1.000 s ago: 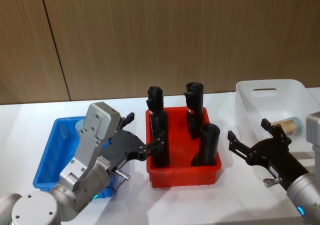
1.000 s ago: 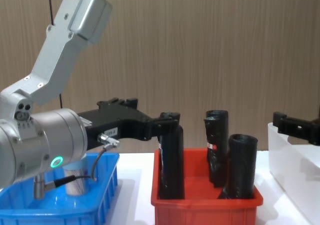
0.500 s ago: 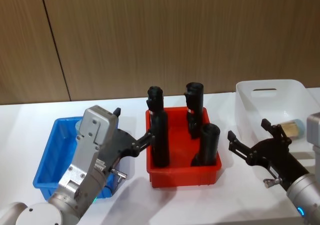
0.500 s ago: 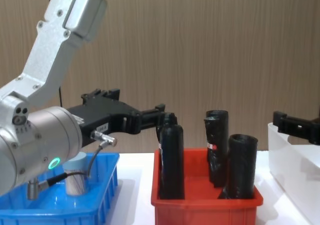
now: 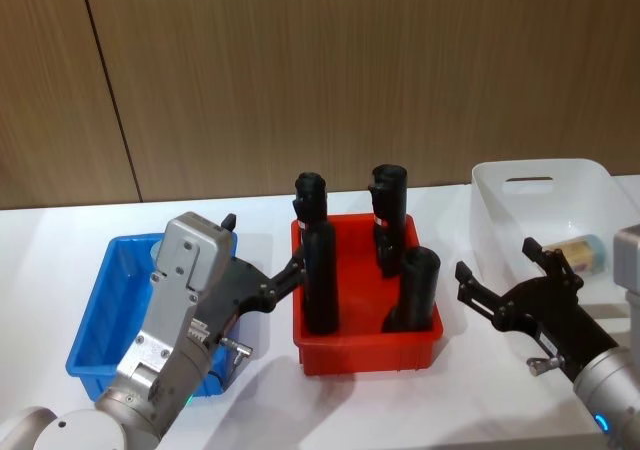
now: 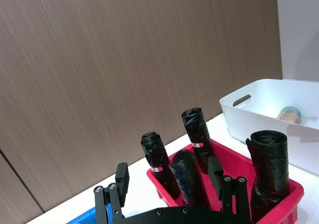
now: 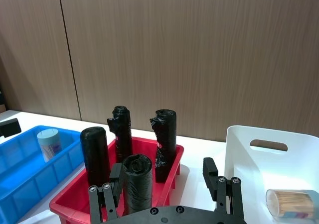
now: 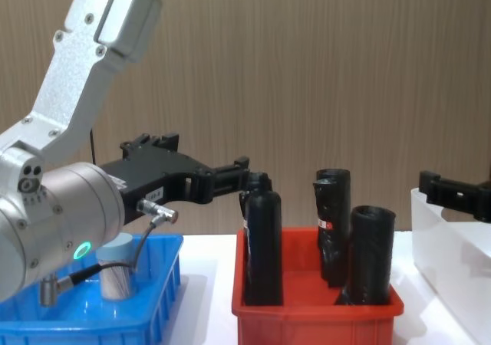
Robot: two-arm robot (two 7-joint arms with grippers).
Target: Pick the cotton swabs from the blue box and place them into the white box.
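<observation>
While my left gripper (image 5: 262, 245) hangs spread over the blue box's (image 5: 92, 315) right edge, my right gripper (image 5: 497, 258) gapes empty beside the white box (image 5: 560, 208).

Red bin (image 5: 365, 348) of black rolls (image 5: 320, 275) beside the black left tool (image 5: 262, 245); bright blue box (image 5: 92, 320) beneath it, cotton swabs (image 7: 49, 143) pale-blue-lidded. Translucent white box (image 5: 590, 195) beyond the black right tool (image 5: 496, 258). White tabletop (image 5: 50, 232).

A red bin (image 5: 365, 355) sits on the white tabletop (image 5: 270, 402). Four black rolls (image 5: 420, 285) stand upright inside it.
</observation>
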